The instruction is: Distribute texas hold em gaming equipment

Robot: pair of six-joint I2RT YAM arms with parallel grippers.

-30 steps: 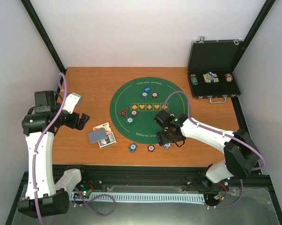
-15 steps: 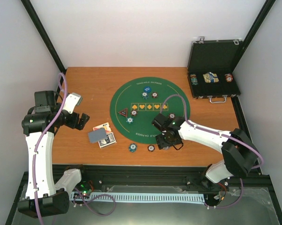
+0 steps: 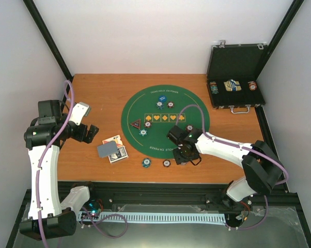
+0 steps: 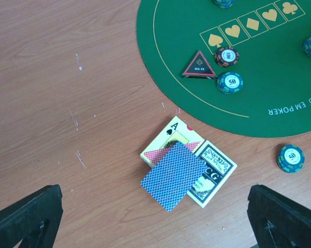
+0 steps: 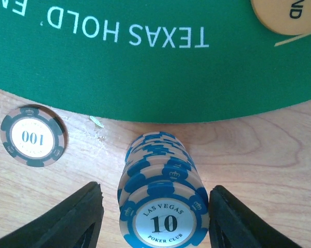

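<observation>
A stack of blue-striped "10" poker chips stands on the wood just off the green mat. My right gripper straddles it, open, with a gap still showing on the left side. From above, the right gripper hides the stack. My left gripper hangs open above a blue-backed card that lies on two card boxes. The black-and-red triangle marker and two chips sit on the mat.
A "100" chip lies left of the stack and another chip rests on the wood nearby. A tan disc sits on the mat. The open black case stands at the back right with more pieces inside.
My right gripper has come down a little over the chip stack and its jaws have narrowed around it. The left arm has not moved.
</observation>
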